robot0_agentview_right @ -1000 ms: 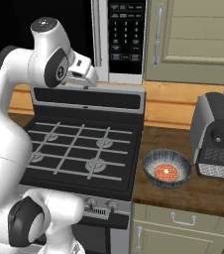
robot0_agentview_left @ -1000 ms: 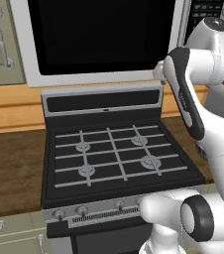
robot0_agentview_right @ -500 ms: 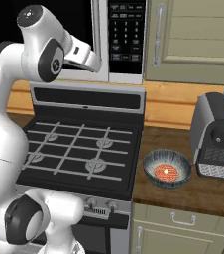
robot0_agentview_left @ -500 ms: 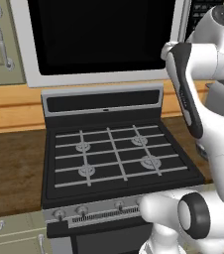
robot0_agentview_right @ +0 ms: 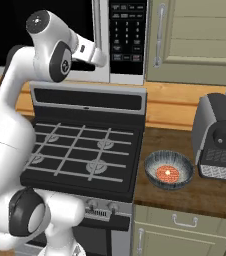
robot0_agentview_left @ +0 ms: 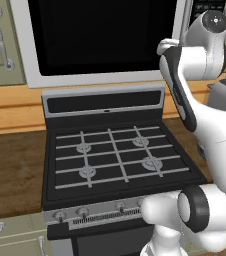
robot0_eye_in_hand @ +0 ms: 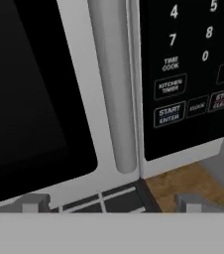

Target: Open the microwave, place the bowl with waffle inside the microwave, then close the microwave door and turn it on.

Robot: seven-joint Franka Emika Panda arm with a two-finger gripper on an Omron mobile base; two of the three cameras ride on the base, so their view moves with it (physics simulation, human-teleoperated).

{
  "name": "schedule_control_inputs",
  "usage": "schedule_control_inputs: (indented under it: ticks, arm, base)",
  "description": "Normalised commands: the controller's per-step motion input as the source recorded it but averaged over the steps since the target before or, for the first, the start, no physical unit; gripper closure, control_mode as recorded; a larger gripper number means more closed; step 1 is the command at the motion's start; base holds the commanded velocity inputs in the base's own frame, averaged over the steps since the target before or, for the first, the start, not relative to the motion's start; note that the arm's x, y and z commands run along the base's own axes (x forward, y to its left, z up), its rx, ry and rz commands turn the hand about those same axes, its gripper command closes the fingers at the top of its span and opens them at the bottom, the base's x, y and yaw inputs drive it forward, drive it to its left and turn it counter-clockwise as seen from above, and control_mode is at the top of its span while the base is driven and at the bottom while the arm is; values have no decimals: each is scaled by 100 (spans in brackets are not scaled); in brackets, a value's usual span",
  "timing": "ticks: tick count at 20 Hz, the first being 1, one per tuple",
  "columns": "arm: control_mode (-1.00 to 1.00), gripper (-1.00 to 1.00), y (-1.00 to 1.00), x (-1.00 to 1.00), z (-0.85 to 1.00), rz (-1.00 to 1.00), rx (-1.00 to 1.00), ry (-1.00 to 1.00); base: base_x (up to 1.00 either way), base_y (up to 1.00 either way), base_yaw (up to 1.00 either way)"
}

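Above the gas stove [robot0_agentview_left: 117,157], the microwave [robot0_agentview_left: 100,40] hangs with its microwave door [robot0_eye_in_hand: 49,94] shut, the grey bar handle [robot0_eye_in_hand: 115,84] beside the keypad [robot0_eye_in_hand: 188,69]. Close before that handle the tool [robot0_eye_in_hand: 111,202] is raised, its fingertips [robot0_eye_in_hand: 33,202] set wide apart and holding nothing. On the bench [robot0_agentview_right: 205,192] right of the stove, the bowl [robot0_agentview_right: 169,170] holds the waffle [robot0_agentview_right: 167,173], just beside a coffee machine [robot0_agentview_right: 217,137].

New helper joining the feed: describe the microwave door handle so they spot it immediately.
Above the stove hangs the microwave. On its door, find the handle: a long vertical grey bar between the black window and the keypad, unlike the thinner curved cabinet handles.
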Motion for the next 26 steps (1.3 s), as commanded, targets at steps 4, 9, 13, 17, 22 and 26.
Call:
schedule_control_inputs:
  ticks: [4, 9, 13, 17, 22, 26]
  arm:
    - [-100, -100, -8, 50, 0, 6, 0, -3]
    - [-100, -100, -19, 40, 0, 4, 0, -8]
    - [-100, -100, -11, 34, 0, 0, -3, -11]
    - [-100, -100, 0, 65, -11, 10, -1, -13]
    - [-100, -100, -3, 80, -15, 19, 0, -13]
    - [-100, 100, 19, 92, -18, 17, 0, -2]
  base:
    - [0, 0, 0]
    - [0, 0, 0]
    - [0, 0, 0]
    - [0, 0, 0]
    - [0, 0, 0]
    - [0, 0, 0]
